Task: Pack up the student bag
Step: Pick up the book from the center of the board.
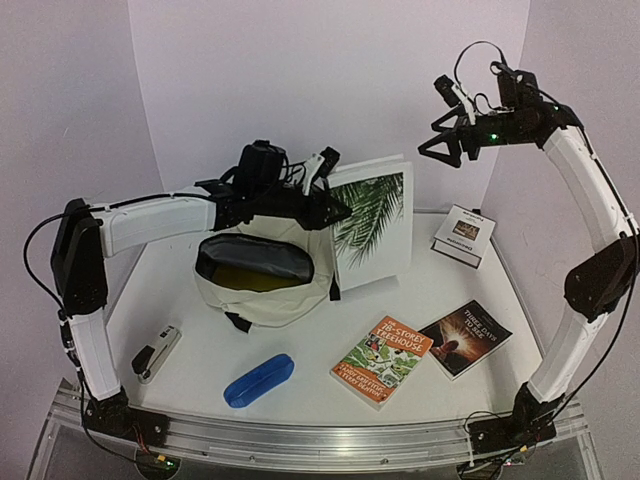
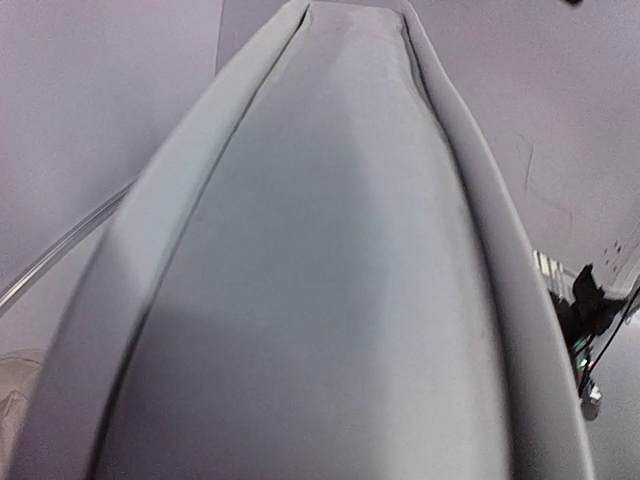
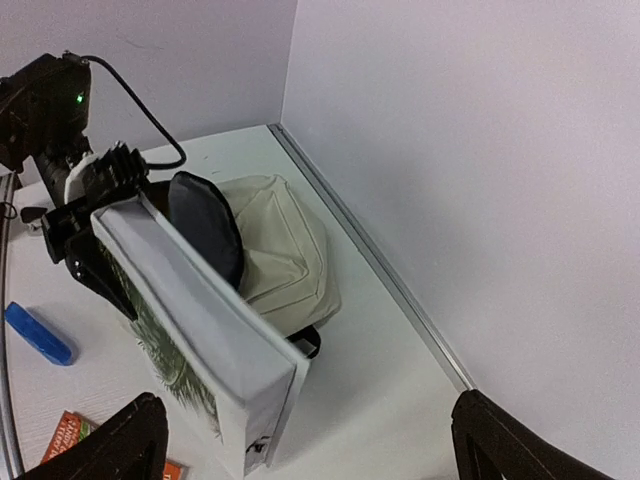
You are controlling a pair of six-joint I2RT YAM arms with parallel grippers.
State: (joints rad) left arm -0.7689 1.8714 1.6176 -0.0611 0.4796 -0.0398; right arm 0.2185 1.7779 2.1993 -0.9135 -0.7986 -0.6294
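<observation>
Cream cloth with a dark inside makes the student bag (image 1: 262,300), which sits in the middle of the top picture with its mouth open to the camera. Something yellow shows inside it. Just to the right of the bag stands a big white book (image 1: 372,225) with a green palm leaf on its cover. The left gripper (image 1: 325,208) is at the top left edge of this book, and it looks like it is pinching the book. In the left wrist picture the book's pale spine fills the middle of the view, so I cannot see the fingers there. The right gripper (image 1: 445,150) hangs high in the upper right of the top picture with its jaws wide apart and nothing in them. I think the job now is to put the big book in the bag. To do it well, hold the book tight, because it is large and held near one edge, so it may swing. Lift it, turn its thin side to the bag's mouth, and slide it in slowly. The free arm could hold the mouth open.
</observation>
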